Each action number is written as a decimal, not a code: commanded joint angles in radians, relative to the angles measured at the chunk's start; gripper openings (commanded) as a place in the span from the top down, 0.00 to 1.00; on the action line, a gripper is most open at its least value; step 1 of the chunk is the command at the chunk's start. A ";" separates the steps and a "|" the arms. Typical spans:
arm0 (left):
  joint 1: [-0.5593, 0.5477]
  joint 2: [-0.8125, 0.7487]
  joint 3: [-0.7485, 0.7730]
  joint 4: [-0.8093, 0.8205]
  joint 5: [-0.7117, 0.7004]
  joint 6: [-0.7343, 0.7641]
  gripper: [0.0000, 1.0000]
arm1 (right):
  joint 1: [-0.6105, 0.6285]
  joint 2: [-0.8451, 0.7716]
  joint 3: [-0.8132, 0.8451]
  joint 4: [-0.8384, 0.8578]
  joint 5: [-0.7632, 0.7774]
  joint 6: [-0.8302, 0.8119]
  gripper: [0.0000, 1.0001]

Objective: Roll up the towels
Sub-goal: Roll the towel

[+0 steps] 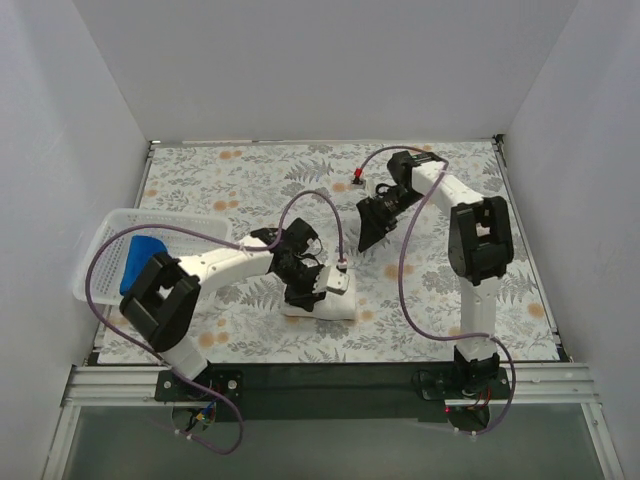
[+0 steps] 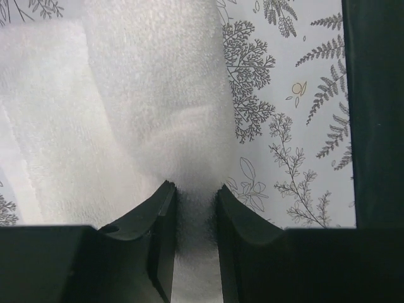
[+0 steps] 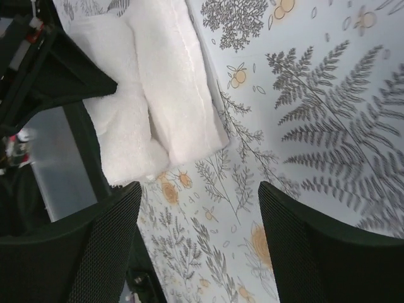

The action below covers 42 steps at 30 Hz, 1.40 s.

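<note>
The white towel (image 1: pixel 335 306) lies flat with one end folded over on the patterned cloth near the front middle. My left gripper (image 1: pixel 308 290) sits on it, shut on a fold of the white towel (image 2: pixel 158 113) pinched between its fingers (image 2: pixel 158 233). The white towel also shows in the right wrist view (image 3: pixel 158 82). The blue towel (image 1: pixel 140 262) lies in the white basket at the left. My right gripper (image 1: pixel 372 232) hangs open and empty over the cloth behind the white towel, its fingers (image 3: pixel 107 246) wide apart.
The white perforated basket (image 1: pixel 100 250) stands at the left edge of the table. White walls close in the left, back and right sides. The black rail with the arm bases runs along the near edge (image 1: pixel 330 380).
</note>
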 commanded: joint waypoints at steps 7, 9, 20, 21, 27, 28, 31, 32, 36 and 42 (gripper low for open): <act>0.188 0.387 0.377 -0.480 0.353 0.140 0.93 | -0.013 -0.465 -0.310 0.235 0.091 -0.021 0.30; 0.224 0.481 0.440 -0.535 0.371 0.186 0.93 | -0.010 -0.513 -0.338 0.249 0.097 -0.029 0.31; 0.316 0.703 0.594 -0.580 0.371 0.234 0.91 | 0.314 -0.633 -0.510 0.464 0.442 -0.022 0.32; 0.319 0.714 0.603 -0.585 0.370 0.238 0.90 | 0.341 -0.630 -0.517 0.484 0.460 -0.022 0.31; 0.340 0.783 0.658 -0.621 0.394 0.267 0.83 | 0.533 -0.622 -0.611 0.676 0.621 -0.045 0.27; 0.345 0.789 0.667 -0.624 0.400 0.271 0.83 | 0.553 -0.624 -0.625 0.714 0.647 -0.061 0.27; 0.365 0.820 0.699 -0.646 0.419 0.286 0.81 | 0.628 -0.627 -0.698 0.798 0.683 -0.093 0.27; 0.365 0.828 0.709 -0.652 0.419 0.286 0.81 | 0.642 -0.627 -0.720 0.823 0.698 -0.102 0.28; 0.379 0.863 0.747 -0.684 0.433 0.310 0.81 | 0.693 -0.628 -0.830 0.987 0.780 -0.136 0.32; 0.382 0.878 0.758 -0.684 0.436 0.315 0.80 | 0.716 -0.570 -0.912 1.116 0.881 -0.160 0.39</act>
